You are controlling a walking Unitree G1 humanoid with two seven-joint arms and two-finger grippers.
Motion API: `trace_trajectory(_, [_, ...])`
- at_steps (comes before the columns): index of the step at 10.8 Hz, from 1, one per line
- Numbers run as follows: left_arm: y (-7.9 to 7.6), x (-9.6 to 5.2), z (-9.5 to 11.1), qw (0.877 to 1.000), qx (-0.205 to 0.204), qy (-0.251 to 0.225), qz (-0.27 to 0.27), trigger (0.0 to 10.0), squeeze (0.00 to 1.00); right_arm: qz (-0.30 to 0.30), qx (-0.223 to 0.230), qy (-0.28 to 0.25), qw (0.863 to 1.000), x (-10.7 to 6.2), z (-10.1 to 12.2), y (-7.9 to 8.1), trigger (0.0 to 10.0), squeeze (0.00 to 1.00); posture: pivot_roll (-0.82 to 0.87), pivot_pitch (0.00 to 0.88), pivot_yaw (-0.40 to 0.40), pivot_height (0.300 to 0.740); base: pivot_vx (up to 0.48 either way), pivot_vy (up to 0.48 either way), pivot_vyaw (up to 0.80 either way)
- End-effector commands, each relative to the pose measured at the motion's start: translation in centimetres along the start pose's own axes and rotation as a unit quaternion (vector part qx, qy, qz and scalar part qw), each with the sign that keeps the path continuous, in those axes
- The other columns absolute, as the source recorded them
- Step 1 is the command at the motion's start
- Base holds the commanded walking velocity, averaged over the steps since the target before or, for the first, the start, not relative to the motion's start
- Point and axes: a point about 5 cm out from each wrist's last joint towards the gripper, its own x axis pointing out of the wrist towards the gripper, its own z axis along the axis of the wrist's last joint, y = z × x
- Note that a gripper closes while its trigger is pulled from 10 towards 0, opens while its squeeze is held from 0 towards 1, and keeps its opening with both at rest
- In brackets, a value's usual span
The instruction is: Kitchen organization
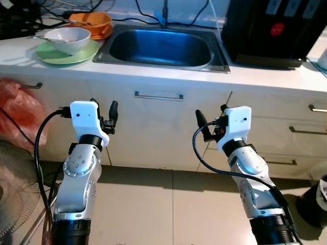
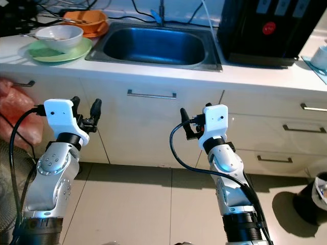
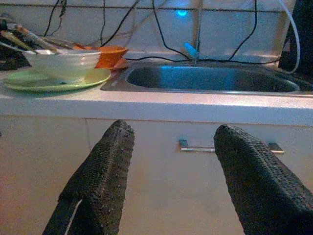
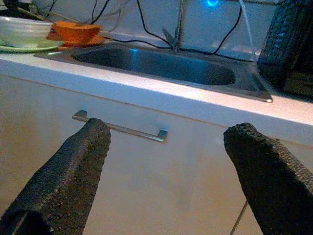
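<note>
Both sets of jaws stand apart with nothing between them. The left gripper and the right gripper hang in the air in front of the cabinet fronts, below the counter edge and well apart from each other, touching nothing. In the wrist views the black fingers frame the drawer handle under the sink, which is steel and holds nothing that can be seen.

On the counter left of the sink, a white bowl sits on a green plate. Some utensil lies across the bowl, but its kind is hard to make out. Just behind, an orange bowl is partly hidden by the white one. Black cables trail along the wall behind the tap, whose top is cut off.

Right of the sink stands a black appliance, cut off at the top edge. A reddish plastic bag hangs at the far left, above a fan grille that is only partly in frame.
</note>
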Motion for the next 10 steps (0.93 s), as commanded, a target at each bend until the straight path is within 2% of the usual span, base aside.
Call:
trace_trajectory(1, [0.4, -1.1, -1.0, 0.990, -0.115, 0.057, 0.054, 10.0, 0.00, -0.060, 0.122, 0.018, 0.991, -0.6, -0.3, -0.7, 10.0, 0.00, -0.01, 0.055, -0.051, 0.740, 0.000, 0.000, 0.00])
trace_trajectory(2, [-0.3, -2.0, -1.3, 0.990, -0.087, 0.092, 0.057, 10.0, 0.00, -0.054, 0.097, 0.022, 0.994, -0.4, -0.2, 0.0, 10.0, 0.00, 0.01, 0.063, -0.048, 0.740, 0.000, 0.000, 0.00])
trace_trajectory(3, [-4.1, -3.4, 0.1, 0.994, -0.090, 0.049, -0.039, 10.0, 0.00, -0.005, 0.064, -0.006, 0.998, 0.0, 1.0, 1.3, 10.0, 0.00, 0.02, 0.119, -0.035, 0.740, 0.000, 0.000, 0.00])
trace_trajectory(4, [-4.6, -3.9, -0.2, 0.995, -0.041, 0.038, -0.081, 10.0, 0.00, 0.004, 0.019, 0.015, 1.000, -0.4, -0.2, 0.7, 10.0, 0.00, 0.04, 0.132, -0.040, 0.740, 0.000, 0.000, 0.00])
trace_trajectory(5, [-2.1, -2.6, 0.0, 0.998, -0.019, 0.039, -0.053, 10.0, 0.00, 0.010, -0.009, 0.024, 1.000, -0.2, -0.5, -0.3, 10.0, 0.00, 0.04, 0.151, -0.037, 0.740, 0.000, 0.000, 0.00])
trace_trajectory(6, [-0.1, -1.4, 0.5, 0.999, -0.005, 0.036, -0.015, 10.0, 0.00, -0.001, -0.007, 0.028, 1.000, -0.2, -0.5, -0.8, 10.0, 0.00, 0.04, 0.161, -0.037, 0.740, 0.000, 0.000, 0.00])
trace_trajectory(7, [0.9, -0.9, 0.9, 1.000, 0.013, 0.026, 0.004, 10.0, 0.00, -0.009, -0.006, 0.033, 0.999, -0.7, -0.8, -0.8, 10.0, 0.00, 0.03, 0.159, -0.033, 0.740, 0.000, 0.000, 0.00])
trace_trajectory(10, [0.9, -0.5, 0.3, 1.000, 0.002, 0.028, 0.014, 10.0, 0.00, -0.023, -0.014, 0.015, 1.000, -0.9, -0.1, -1.0, 10.0, 0.00, 0.02, 0.145, -0.023, 0.740, 0.000, 0.000, 0.00])
